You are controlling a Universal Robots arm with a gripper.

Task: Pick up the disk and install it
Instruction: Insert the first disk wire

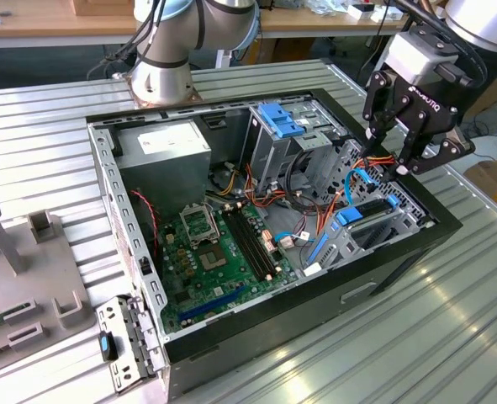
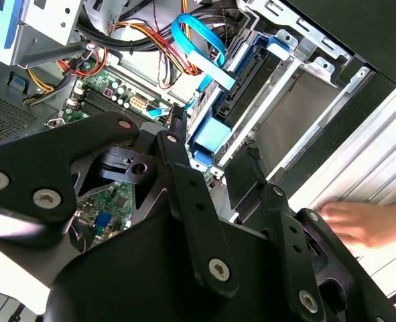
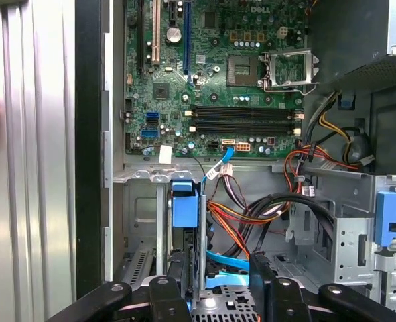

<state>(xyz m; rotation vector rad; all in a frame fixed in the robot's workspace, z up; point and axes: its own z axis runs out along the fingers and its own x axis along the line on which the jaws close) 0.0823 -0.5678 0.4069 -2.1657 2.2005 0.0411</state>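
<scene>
The disk (image 1: 350, 217) stands on edge in the drive bay at the corner of the open computer case on the exterior view's right. Its bright blue carrier (image 2: 210, 136) frames a dark slot. In the first wrist view the blue carrier tab (image 3: 183, 209) is just beyond my fingers. My gripper (image 1: 389, 153) hangs above that bay, open, with nothing between its black fingers (image 3: 261, 278). In the second wrist view the fingertips (image 2: 176, 131) sit apart over the carrier.
The case holds a green motherboard (image 1: 214, 252), a grey power-supply box (image 1: 164, 151), a tall cage with a blue top (image 1: 277, 118) and loose orange, black and blue cables (image 3: 251, 215). A person's hand (image 2: 358, 223) rests on the ribbed table beside the case. Grey fixtures (image 1: 13, 278) stand at the exterior view's left.
</scene>
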